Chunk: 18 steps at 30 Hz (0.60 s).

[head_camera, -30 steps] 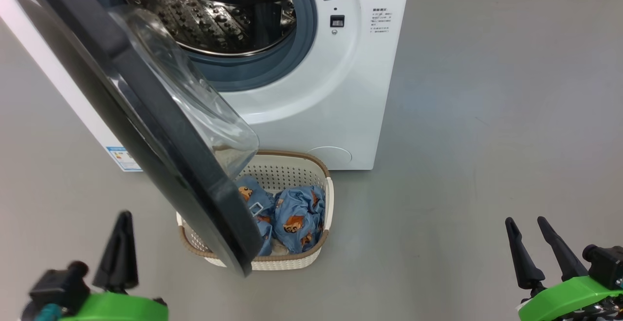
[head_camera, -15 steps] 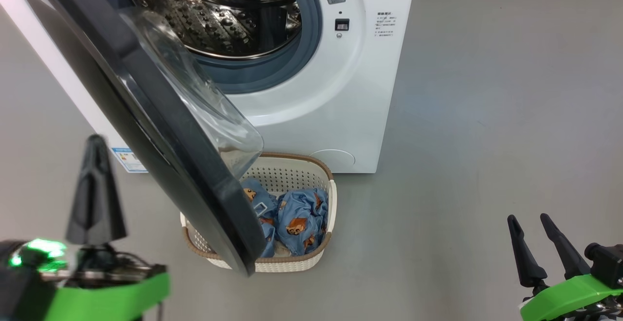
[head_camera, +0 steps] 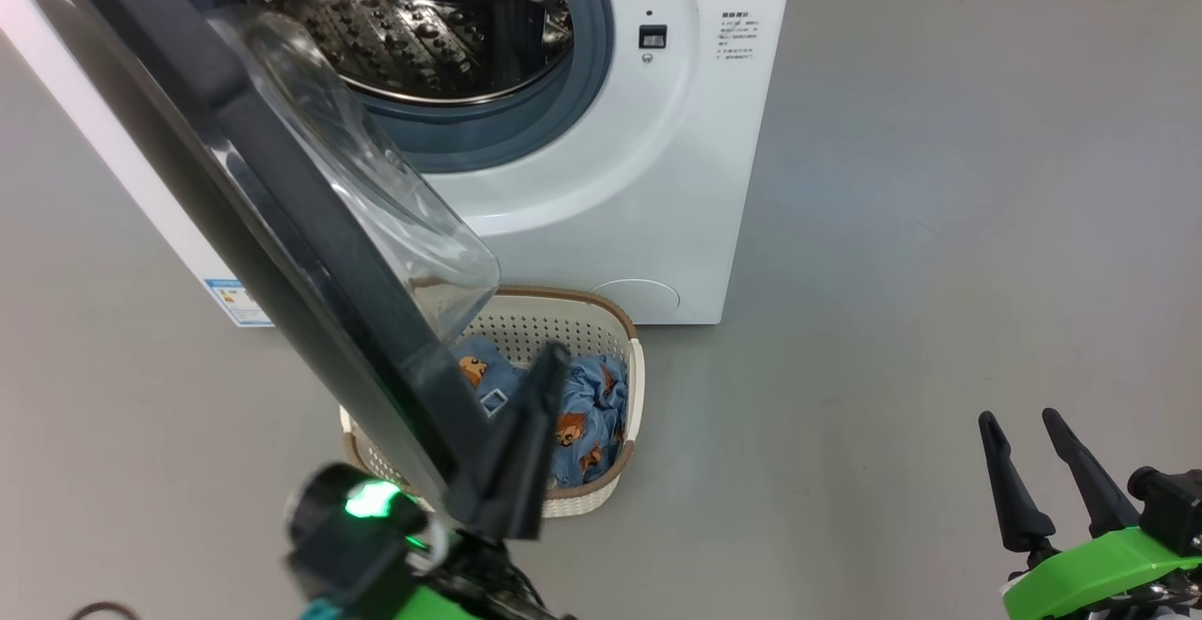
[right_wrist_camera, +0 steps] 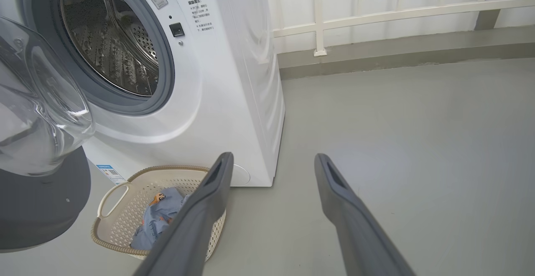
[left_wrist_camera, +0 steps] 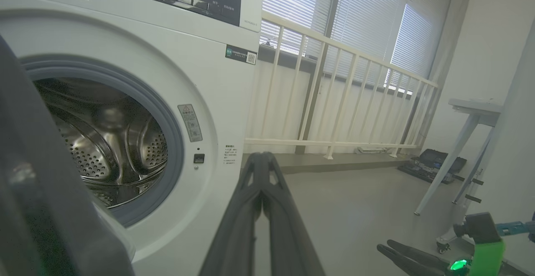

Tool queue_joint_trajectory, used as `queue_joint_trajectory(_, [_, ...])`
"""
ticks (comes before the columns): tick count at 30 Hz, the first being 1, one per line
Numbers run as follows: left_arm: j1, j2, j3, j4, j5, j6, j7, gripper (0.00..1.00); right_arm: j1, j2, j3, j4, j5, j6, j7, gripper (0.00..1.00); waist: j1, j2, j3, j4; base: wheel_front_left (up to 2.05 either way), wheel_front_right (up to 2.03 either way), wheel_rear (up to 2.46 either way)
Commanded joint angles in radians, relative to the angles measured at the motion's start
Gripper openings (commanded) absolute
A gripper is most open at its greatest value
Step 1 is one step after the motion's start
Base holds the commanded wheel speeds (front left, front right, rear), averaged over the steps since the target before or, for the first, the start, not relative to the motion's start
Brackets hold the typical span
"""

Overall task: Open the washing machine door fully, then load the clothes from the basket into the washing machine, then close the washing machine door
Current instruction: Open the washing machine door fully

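- Judging by its build, the washing machine door is rigid and fairly heavy, free to swing but not to flex. It stands part-open, slanting out from the washing machine and overhanging the left part of the basket.
- Its wide black rim looks glossy and probably slick, so a push on the inner face near the free edge should work better than a pinch. The clear glass bowl is best left alone.
- The left gripper has its two fingers pressed together, holding nothing. It lies just beside the door's lower free edge on the drum side; whether it touches the rim I cannot tell.
- The right gripper hangs well apart at the right over the floor, fingers spread and empty.
- The clothes look soft, light and limp. They will likely drape and trail, so a raised, bunched fold is the place to pinch.
- The basket, on the floor just in front of the machine, holds crumpled blue garments printed with orange-brown figures. It looks light and may slide.
- The steel drum shows no laundry in its visible part.
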Motion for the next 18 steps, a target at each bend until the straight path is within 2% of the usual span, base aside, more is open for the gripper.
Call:
queue_joint_trajectory(1, [-0.029,0.004,0.022,-0.014,-0.006,0.005,-0.002,0.00,-0.005,-0.016,0.021,-0.025,-0.010,0.002,-0.012,1.00,0.0000,-0.0001,0.000,-0.001,0.00,0.00,0.00])
queue_joint_trajectory(8, [-0.046,0.004,-0.044,0.194,-0.106,0.020,-0.037,0.00,-0.014,-0.017,0.031,-0.027,-0.014,0.002,-0.012,1.00,0.0000,-0.0001,0.008,-0.006,0.00,0.00,0.00])
queue_joint_trajectory(18, [-0.111,0.004,-0.002,0.351,-0.137,0.035,-0.076,0.00,-0.022,-0.021,0.026,-0.034,-0.014,0.002,-0.012,1.00,0.0000,-0.0001,0.016,-0.004,0.00,0.00,0.00])
